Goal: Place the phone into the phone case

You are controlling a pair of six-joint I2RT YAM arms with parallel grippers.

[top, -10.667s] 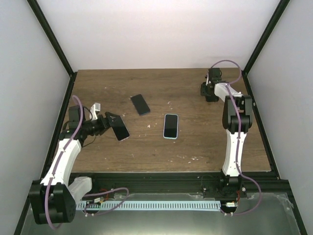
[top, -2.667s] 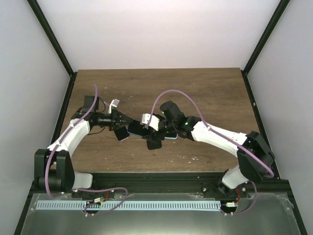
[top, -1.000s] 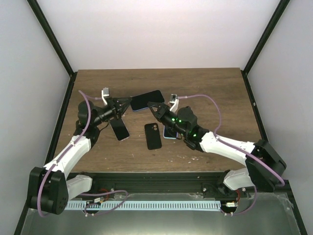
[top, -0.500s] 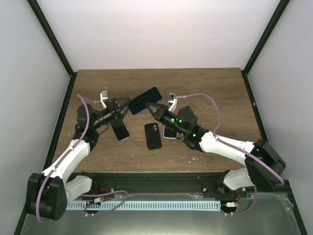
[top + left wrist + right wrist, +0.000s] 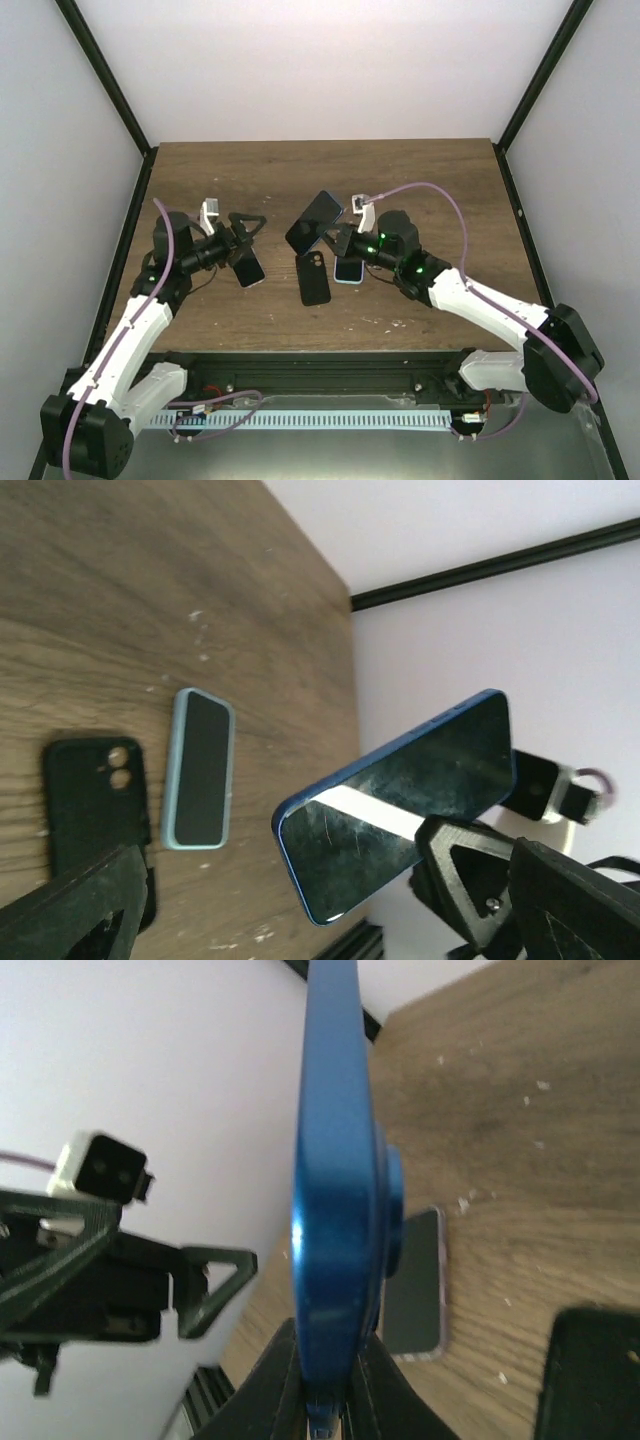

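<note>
My right gripper (image 5: 331,239) is shut on a dark blue phone (image 5: 315,221) and holds it tilted above the table. In the right wrist view the phone (image 5: 335,1180) stands edge-on between my fingertips (image 5: 285,1360). The empty black phone case (image 5: 314,278) lies flat below it, camera cutout away from me; it also shows in the left wrist view (image 5: 95,790) and the right wrist view (image 5: 590,1370). My left gripper (image 5: 249,232) is open and empty, a short way left of the blue phone (image 5: 400,800).
A phone in a light blue case (image 5: 349,268) lies just right of the black case, partly under my right gripper. A dark phone with a pale rim (image 5: 248,269) lies under my left gripper. The enclosure walls stand at both sides and the back.
The left gripper has let go of the blue phone and drawn back to the left. The right gripper keeps the phone and has turned it more upright, a little to the right.
</note>
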